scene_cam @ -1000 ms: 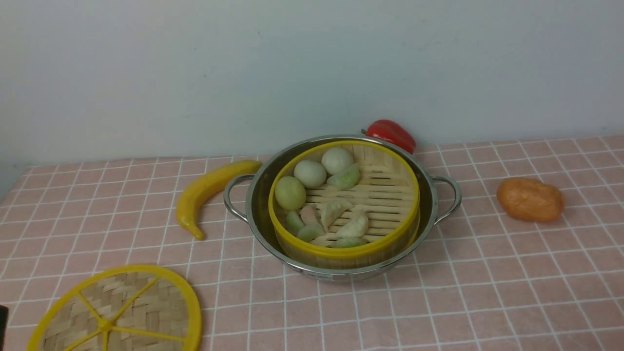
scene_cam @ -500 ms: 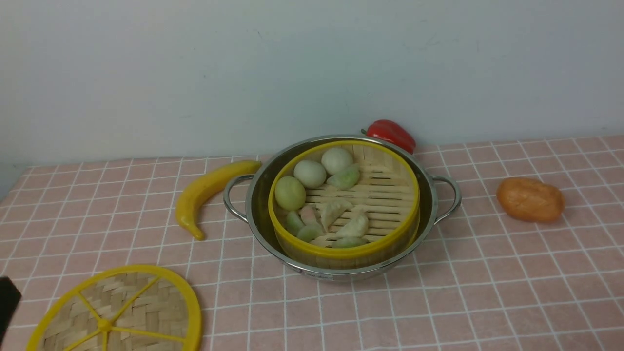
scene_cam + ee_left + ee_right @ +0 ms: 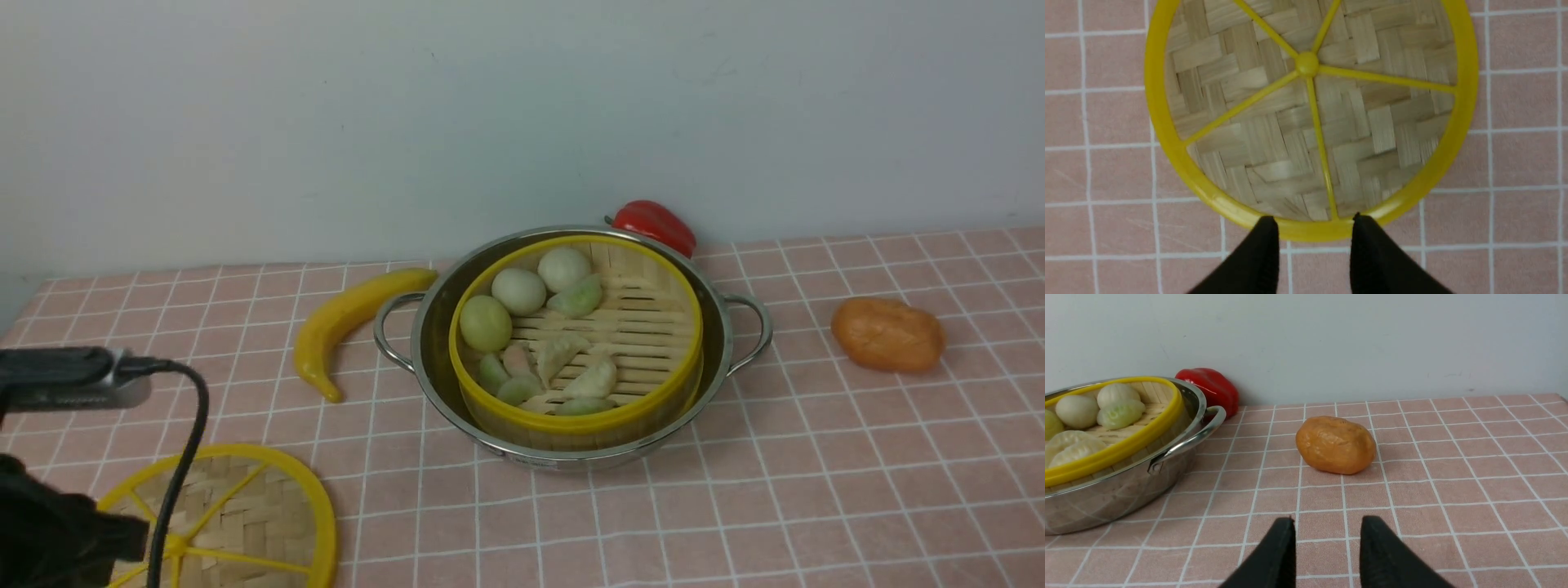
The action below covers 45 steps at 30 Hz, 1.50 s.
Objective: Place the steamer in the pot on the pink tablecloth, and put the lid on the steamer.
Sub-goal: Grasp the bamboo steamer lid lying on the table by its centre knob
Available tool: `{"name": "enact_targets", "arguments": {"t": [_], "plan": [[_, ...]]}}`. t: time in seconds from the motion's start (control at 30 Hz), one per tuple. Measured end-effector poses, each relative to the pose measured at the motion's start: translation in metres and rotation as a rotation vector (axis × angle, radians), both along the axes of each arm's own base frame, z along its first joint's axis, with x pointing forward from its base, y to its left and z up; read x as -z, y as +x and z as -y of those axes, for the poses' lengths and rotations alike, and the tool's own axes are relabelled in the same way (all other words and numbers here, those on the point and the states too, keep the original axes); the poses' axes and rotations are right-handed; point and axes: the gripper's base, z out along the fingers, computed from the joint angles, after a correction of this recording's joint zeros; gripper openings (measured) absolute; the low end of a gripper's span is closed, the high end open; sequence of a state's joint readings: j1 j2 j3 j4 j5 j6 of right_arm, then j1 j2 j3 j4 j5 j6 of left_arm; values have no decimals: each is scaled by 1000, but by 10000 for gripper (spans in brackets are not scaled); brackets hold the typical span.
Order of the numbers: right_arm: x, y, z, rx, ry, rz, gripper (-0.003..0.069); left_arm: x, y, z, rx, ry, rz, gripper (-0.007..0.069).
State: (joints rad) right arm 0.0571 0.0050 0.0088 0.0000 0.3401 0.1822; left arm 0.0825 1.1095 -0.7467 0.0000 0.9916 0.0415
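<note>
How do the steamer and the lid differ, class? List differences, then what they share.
The steamer is a deep basket with a slatted floor; the lid is a flat woven disc with yellow spokes. The steamer holds toy buns and dumplings; the lid carries nothing. The steamer sits inside the pot; the lid lies on the pink tablecloth. Both are round bamboo with yellow rims.

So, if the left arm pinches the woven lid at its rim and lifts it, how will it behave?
The lid is thin woven bamboo in a yellow plastic rim, so it is probably light and fairly stiff. Held at one edge only, it may tilt or swing. The smooth rim could slip between the fingers.
</note>
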Motion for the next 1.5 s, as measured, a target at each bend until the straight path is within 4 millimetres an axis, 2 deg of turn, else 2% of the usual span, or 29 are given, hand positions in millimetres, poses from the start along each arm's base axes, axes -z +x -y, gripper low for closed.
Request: {"name": "enact_targets", "arguments": {"t": [0.13, 0.2, 0.4, 0.7, 0.8, 0.9, 0.93, 1.2, 1.27, 1.33, 1.4, 1.47, 1.5], "plan": [[0, 0, 0, 0, 0, 0, 243, 19, 35, -3, 0, -8, -97, 243], [0, 0, 0, 0, 0, 0, 243, 22, 42, -4, 0, -9, -109, 243], [0, 0, 0, 0, 0, 0, 243, 48, 74, -7, 17, 1, -186, 243], [0, 0, 0, 0, 0, 0, 243, 88, 89, -7, 15, -24, -312, 243], [0, 0, 0, 0, 0, 0, 243, 95, 91, -7, 13, -31, -337, 227], [0, 0, 0, 0, 0, 0, 243, 95, 91, -8, 15, -26, -337, 160], [0, 0, 0, 0, 0, 0, 243, 95, 91, -8, 23, -25, -336, 103], [0, 0, 0, 0, 0, 0, 243, 93, 93, -8, 81, -9, -309, 103], [0, 0, 0, 0, 0, 0, 243, 86, 98, -9, 97, 10, -256, 99], [0, 0, 0, 0, 0, 0, 243, 74, 102, -10, 119, 27, -208, 48], [0, 0, 0, 0, 0, 0, 243, 55, 106, -11, 146, 45, -144, 7], [0, 0, 0, 0, 0, 0, 243, 40, 108, -11, 167, 58, -106, -3], [0, 0, 0, 0, 0, 0, 243, 27, 110, -11, 175, 65, -79, -6]]}}
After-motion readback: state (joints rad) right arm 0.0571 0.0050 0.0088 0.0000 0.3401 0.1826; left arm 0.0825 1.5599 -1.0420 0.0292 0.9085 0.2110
